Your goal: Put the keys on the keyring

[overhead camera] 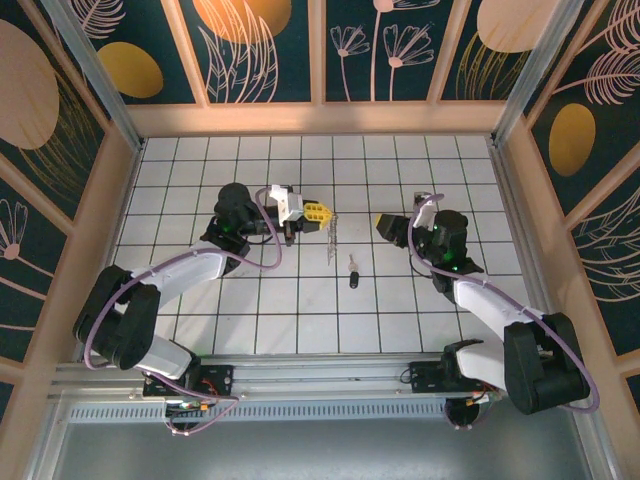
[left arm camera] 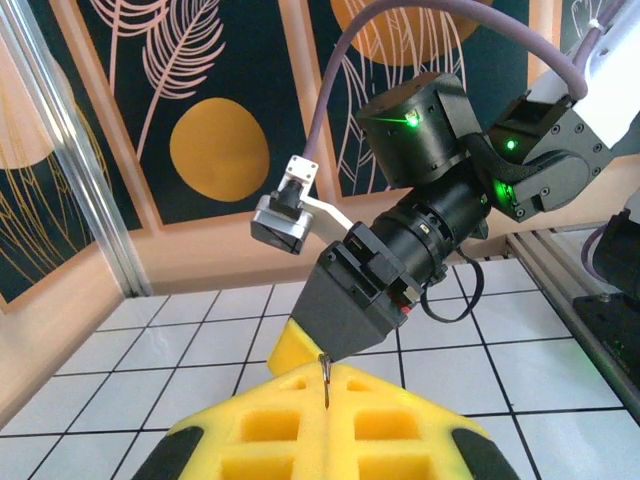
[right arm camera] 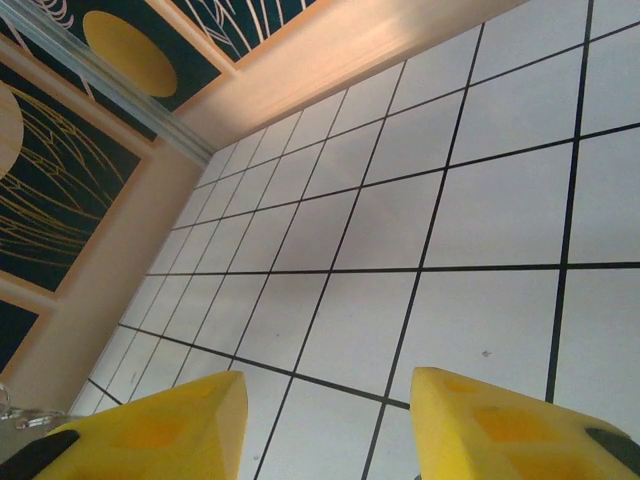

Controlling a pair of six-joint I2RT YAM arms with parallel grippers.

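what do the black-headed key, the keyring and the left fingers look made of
Black-headed key: dark head, probably plastic; pale blade, likely metal. Keyring: thin silvery wire, seemingly metal. Left fingers: matte yellow with moulded pockets, perhaps foam or plastic.

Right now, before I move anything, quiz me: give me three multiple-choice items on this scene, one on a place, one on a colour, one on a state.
1. Where is the black-headed key?
A. Lying on the white tiles between the two arms
B. On the wooden ledge at the far wall
C. On the metal rail by the arm bases

2. What colour are the fingers of the right tool?
A. Red
B. Yellow
C. Blue

3. What state is the right tool in?
A. Shut on a key
B. Shut on nothing
C. Open and empty

Answers:
1 A: the top view shows the key flat on a tile between the arms.
2 B: both fingers are yellow in the right wrist view.
3 C: the fingers stand apart, with bare tile showing in the gap.
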